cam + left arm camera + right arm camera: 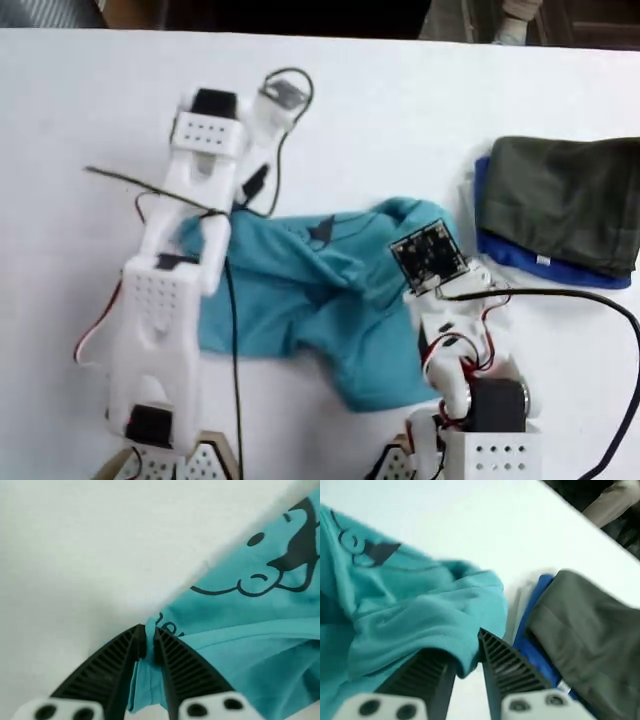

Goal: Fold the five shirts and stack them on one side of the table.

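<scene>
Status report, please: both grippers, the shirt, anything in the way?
Left gripper shut on teal shirt edge. Right gripper shut on its opposite fold. Shirt crumpled, unfolded. Folded stack close beside right gripper.

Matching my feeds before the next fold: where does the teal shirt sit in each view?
High view: teal shirt mid-table, between both arms.
Left wrist view: its edge pinched in the left hand.
Right wrist view: a fold held in the right hand.
Shared landmark: the shirt's dark print.

Open table (400,90) beyond teal shirt (300,290); folded stack (565,205) blocks the right side
</scene>
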Action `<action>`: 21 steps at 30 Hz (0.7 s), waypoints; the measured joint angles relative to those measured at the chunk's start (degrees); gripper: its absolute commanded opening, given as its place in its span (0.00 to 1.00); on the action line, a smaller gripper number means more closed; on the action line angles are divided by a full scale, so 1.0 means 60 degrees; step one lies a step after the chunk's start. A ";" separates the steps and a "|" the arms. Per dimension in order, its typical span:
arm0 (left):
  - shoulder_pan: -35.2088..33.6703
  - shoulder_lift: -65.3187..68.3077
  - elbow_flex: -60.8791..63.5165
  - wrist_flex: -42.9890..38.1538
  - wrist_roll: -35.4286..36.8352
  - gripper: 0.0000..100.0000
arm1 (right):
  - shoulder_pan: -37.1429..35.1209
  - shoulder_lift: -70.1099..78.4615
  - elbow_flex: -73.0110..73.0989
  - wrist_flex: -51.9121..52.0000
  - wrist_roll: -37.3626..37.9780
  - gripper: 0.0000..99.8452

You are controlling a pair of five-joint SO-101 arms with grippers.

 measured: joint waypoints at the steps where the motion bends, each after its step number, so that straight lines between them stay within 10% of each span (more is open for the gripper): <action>1: -0.0015 -0.0410 0.0205 0.0000 0.0000 0.03 | 0.0000 0.0000 0.0000 -0.0425 0.0000 0.02; 8: -0.0615 -0.4308 0.2300 0.0000 0.0000 0.03 | 0.0103 0.2564 -0.2535 -0.1773 0.0000 0.02; 21: -0.2564 -1.1692 0.3956 0.0029 0.0000 0.03 | 0.0190 0.6667 -1.1927 0.2388 0.0000 0.02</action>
